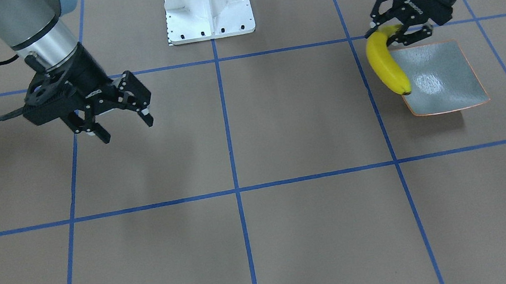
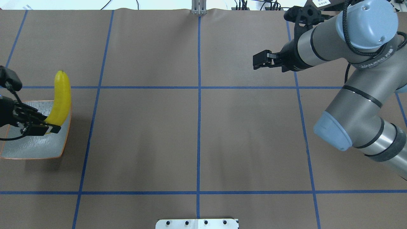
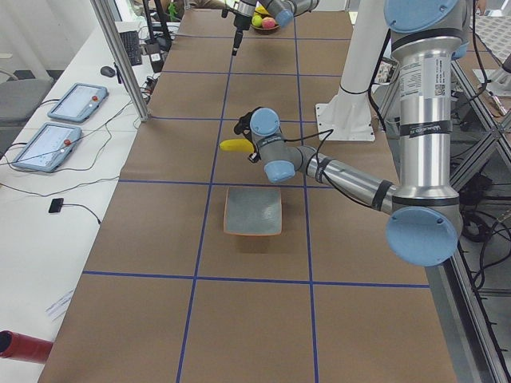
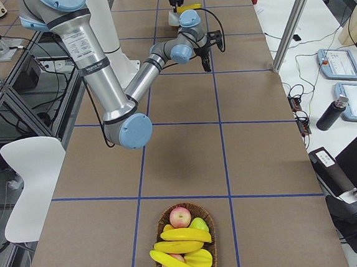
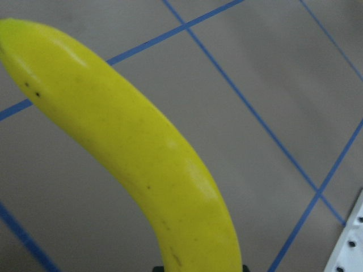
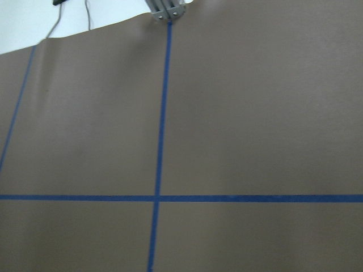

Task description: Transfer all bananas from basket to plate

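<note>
Brown paper ruled with blue tape covers the table (image 2: 197,127). Take the plate (image 2: 35,148) as the fixed mark; it sits at the robot's left end, on the overhead view's left edge.

Over the plate, the left gripper (image 1: 395,35) is clamped on one end of a banana (image 2: 62,98). The fruit is carried level above the plate's inner edge. Its free end reaches past the plate's far rim over bare paper, and from the side camera it looks held clear of the dish, not resting on it.

Well to the right of the plate, past the centre line, the right gripper (image 1: 127,129) hangs with its jaws spread and nothing between them.

Farthest from the plate, at the table's opposite end, the basket (image 4: 213,230) holds the other bananas (image 4: 185,235) among a few apples.

A banana is probably light and fairly stiff, with smooth skin that could slide between hard fingers and flesh that bruises under a hard squeeze. Held by one end, the long free body is likely to swing or twist in the grip. A hold across the thick middle, fingers on the two flat flanks, should carry it steadier. Being curved, it may rock once released, so it wants setting down low and inside the upturned rim.
</note>
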Controlling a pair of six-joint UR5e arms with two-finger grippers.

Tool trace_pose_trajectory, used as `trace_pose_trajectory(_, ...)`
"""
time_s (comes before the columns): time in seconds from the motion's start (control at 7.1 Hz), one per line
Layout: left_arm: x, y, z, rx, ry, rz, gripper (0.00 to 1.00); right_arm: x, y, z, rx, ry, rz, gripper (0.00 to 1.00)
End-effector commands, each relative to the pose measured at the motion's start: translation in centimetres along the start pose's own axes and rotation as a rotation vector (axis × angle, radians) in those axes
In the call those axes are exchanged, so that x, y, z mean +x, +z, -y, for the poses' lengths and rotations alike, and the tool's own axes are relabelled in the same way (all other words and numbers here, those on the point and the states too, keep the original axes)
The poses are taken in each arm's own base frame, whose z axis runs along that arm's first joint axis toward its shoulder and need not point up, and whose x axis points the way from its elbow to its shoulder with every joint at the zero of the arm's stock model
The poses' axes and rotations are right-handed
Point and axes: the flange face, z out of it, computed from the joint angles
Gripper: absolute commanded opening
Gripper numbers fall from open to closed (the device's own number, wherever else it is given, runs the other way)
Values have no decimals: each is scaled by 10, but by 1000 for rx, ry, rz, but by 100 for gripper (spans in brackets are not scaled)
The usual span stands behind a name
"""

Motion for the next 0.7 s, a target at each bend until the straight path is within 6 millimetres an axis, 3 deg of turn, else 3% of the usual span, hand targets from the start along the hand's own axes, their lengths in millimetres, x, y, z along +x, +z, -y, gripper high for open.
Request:
trace_pose_trajectory(0.0,-36,3,-49,-59,-3,151,0,105,-12,12,-66,-139,-94,100)
trace_pose_trajectory(0.14,-49,13,-55,-99,24,218,0,161,-18,11,-82,-239,-149,100)
trace_pose_trajectory(0.42,-66,28,-66,-163,16,276,0,241,-37,3,-118,-334,-202,100)
trace_pose_trajectory(0.56,-81,32,-74,-176,14,327,20,274,-46,-2,-133,-368,-228,100)
